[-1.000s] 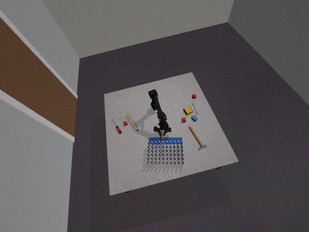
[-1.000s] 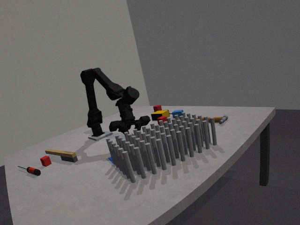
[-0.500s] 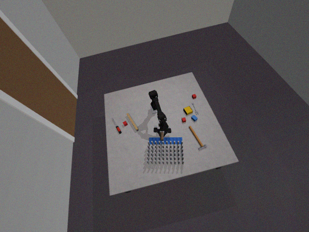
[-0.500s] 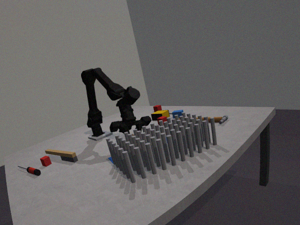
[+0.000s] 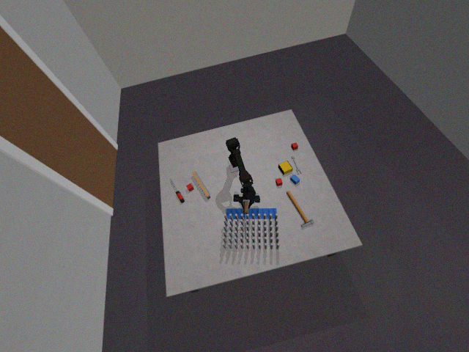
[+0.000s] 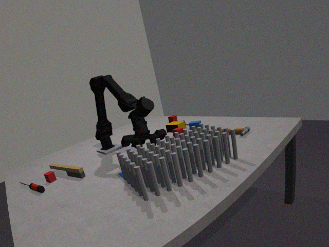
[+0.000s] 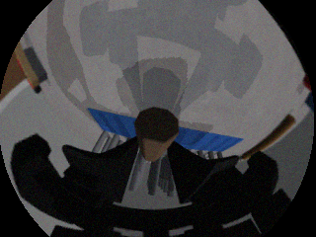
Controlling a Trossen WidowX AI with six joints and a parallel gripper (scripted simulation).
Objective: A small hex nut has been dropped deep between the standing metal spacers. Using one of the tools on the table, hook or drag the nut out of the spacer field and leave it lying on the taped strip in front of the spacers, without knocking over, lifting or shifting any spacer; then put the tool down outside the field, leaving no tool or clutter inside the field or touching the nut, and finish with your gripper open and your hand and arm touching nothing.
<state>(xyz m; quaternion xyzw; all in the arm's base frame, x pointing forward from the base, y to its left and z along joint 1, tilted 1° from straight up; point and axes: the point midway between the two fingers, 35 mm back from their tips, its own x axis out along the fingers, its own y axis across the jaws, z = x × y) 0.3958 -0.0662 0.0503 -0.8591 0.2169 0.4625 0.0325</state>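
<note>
My gripper is shut on the wooden handle of a tool, above the blue taped strip. The tool's thin metal shaft runs from the handle over or into the spacer field; its tip cannot be made out. The grey metal spacers stand upright in rows behind the strip. In the exterior view the spacers hide the fingertips and the tool. I cannot make out the hex nut in any view.
Right of the field lies a hammer; beyond it are a blue block, a yellow block, a wrench and red cubes. Left are a wooden-backed brush, a red cube and a screwdriver.
</note>
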